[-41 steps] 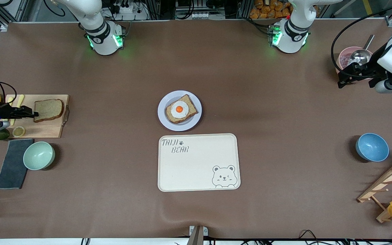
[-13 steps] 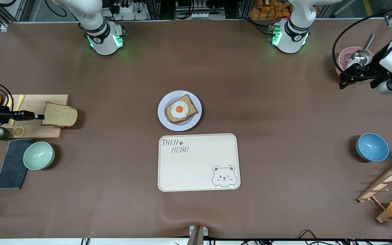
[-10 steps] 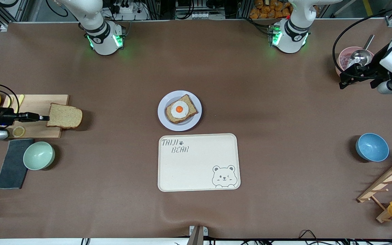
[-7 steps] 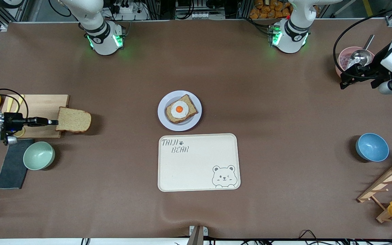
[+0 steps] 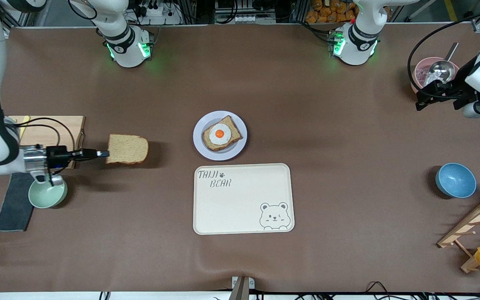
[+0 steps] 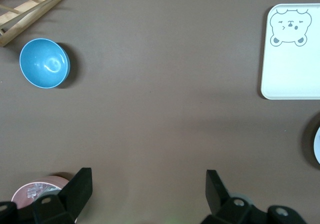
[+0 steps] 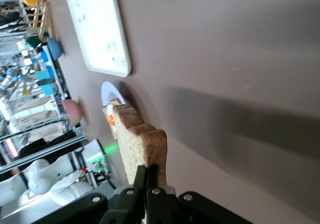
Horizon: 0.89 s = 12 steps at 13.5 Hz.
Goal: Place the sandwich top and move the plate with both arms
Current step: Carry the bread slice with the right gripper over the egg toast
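Front view
Right gripper point(image 5: 103, 153): clamped on the crust edge of the sandwich top point(image 5: 128, 149), held in the air over bare table between the cutting board point(image 5: 50, 127) and the plate point(image 5: 220, 135).
Plate: mid-table; holds a darker bread slice point(image 5: 227, 134) with a fried egg point(image 5: 219, 134) on it.
Tray point(image 5: 243, 198): cream, bear drawing, just nearer the camera than the plate; nothing lies on it.
Green bowl point(image 5: 45, 197): at the right arm's end, partly under that arm's wrist; looks empty.
Blue bowl point(image 5: 456, 180): at the left arm's end, empty.
Pink bowl point(image 5: 423, 71): holds a metal ladle point(image 5: 441, 68).
Left gripper point(image 5: 423, 96): waits over the table just beside the pink bowl.

Left wrist view
Left gripper point(image 6: 149, 190): fingers spread wide, nothing between them, bare table below.
Containers: blue bowl point(image 6: 44, 63) empty; tray corner point(image 6: 292, 54) with the bear.

Right wrist view
Right gripper point(image 7: 146, 178): fingers pinched tight on the sandwich top point(image 7: 141, 141).
Plate point(image 7: 110, 93): seen past the slice, tray point(image 7: 98, 26) beside it.
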Motion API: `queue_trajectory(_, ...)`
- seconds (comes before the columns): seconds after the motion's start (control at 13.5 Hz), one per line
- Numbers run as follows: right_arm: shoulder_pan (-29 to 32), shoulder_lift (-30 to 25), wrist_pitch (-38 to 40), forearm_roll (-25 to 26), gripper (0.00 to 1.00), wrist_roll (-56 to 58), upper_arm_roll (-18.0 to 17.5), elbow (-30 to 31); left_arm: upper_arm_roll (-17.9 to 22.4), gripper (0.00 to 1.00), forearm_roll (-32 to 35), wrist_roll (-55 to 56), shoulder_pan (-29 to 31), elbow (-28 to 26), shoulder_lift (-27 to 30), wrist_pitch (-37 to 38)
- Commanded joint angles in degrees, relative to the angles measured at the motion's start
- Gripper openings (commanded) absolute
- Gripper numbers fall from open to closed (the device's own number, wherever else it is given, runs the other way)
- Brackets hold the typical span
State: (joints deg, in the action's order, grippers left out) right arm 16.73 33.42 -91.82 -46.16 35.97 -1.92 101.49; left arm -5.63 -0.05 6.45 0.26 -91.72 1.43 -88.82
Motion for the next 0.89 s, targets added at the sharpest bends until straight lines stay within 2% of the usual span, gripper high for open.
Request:
queue_trajectory(0.0, -5.1, -3.6, -2.9, -5.2, 0.00, -0.2, 0.4, 5.9, -0.1, 1.00, -0.1, -0.7, 1.1, 0.0, 0.2, 0.0)
queue_trajectory(0.07, -7.5, -6.2, -5.6, -5.9, 0.00, -0.4, 0.4, 8.6, -0.1, 1.00, -0.1, -0.8, 1.6, 0.0, 0.2, 0.0)
queue_trajectory(0.22, -12.0, -10.5, -11.8, -10.6, 0.00, -0.4, 0.4, 14.6, -0.1, 1.00, -0.1, -0.6, 1.6, 0.0, 0.4, 0.1)
queue_trajectory(0.37, -15.0, -11.0, -14.2, -13.1, 0.00, -0.5, 0.3, 15.9, -0.1, 1.00, -0.1, -0.6, 1.8, 0.0, 0.5, 0.1)
queue_trajectory(0.52, -19.1, -12.1, -17.0, -17.6, 0.00, -0.5, 0.4, 18.5, -0.1, 1.00, -0.1, -0.7, 2.1, 0.0, 0.5, 0.2)
queue_trajectory(0.82, -24.7, -12.3, -21.7, -21.9, 0.00, -0.3, 0.3, 19.9, -0.1, 1.00, -0.1, -0.7, 2.2, -0.3, 0.4, 0.2)
